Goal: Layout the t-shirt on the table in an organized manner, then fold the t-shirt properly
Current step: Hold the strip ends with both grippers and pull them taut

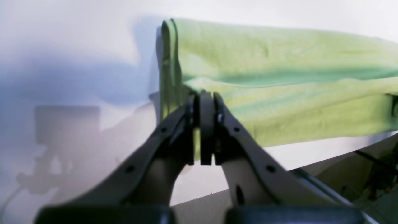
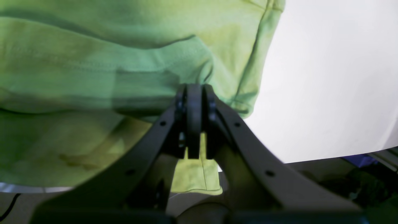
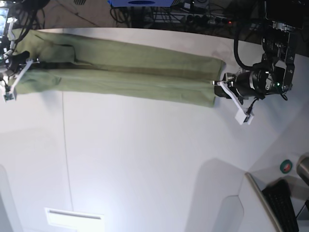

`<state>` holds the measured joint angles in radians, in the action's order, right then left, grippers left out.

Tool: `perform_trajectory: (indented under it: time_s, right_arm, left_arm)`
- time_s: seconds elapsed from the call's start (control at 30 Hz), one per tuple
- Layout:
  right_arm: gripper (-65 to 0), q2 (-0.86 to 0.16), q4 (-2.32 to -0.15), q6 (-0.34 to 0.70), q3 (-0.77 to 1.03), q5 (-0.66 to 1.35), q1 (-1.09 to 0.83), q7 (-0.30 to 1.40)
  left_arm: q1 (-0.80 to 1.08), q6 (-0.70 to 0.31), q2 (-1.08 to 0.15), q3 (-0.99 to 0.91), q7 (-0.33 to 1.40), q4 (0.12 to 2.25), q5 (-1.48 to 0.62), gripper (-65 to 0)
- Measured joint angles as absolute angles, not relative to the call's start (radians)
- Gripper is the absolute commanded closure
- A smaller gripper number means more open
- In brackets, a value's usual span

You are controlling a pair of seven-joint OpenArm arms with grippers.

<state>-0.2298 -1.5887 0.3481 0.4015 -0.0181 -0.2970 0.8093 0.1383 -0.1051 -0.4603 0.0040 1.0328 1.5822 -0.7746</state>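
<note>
Stretching across the far part of the white bench (image 3: 145, 164) lies one green shirt (image 3: 120, 72), pulled into a long narrow band between two hands. Its cloth is folded lengthwise, with a shaded crease running down the middle and soft ripples along both layers; from the base view its far edge sits close to the bench's far rim. The left hand (image 1: 203, 96) has its jaws pressed together, pinching the shirt at one end, where the left wrist view shows a stitched hem (image 1: 169, 62) standing up on edge just beside the grip. The right hand (image 2: 194, 88) is likewise clamped on the shirt at the other end, and in the right wrist view a small flap of cloth (image 2: 199, 177) hangs below the jaws over the bench edge. A thin dark seam (image 3: 65, 154) runs across the bench top. Near the bench's near edge sits one pale rectangular plate (image 3: 75, 218). Off the bench, to the base view's lower right, are one black keyboard (image 3: 289, 203) and one small round green and red object (image 3: 286, 166); dark cables (image 3: 159, 12) crowd the floor beyond the far rim. Nothing lies on the shirt between the two hands.
</note>
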Motion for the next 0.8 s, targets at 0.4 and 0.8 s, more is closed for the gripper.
perform_trajectory:
  time_s: [0.4, 0.8]
  right_arm:
    - [0.0, -0.204, -1.522, 0.348, 0.399, -0.018, -0.292, 0.809]
    - [-24.3, -0.198, -1.516, 0.348, 0.4, -0.023, -0.292, 0.832]
  left_arm:
    - [0.139, -0.104, -0.454, 0.007, 1.033, 1.579, -0.774, 0.0]
    - [0.139, -0.104, -0.452, 0.003, 1.033, 1.579, -0.774, 0.0]
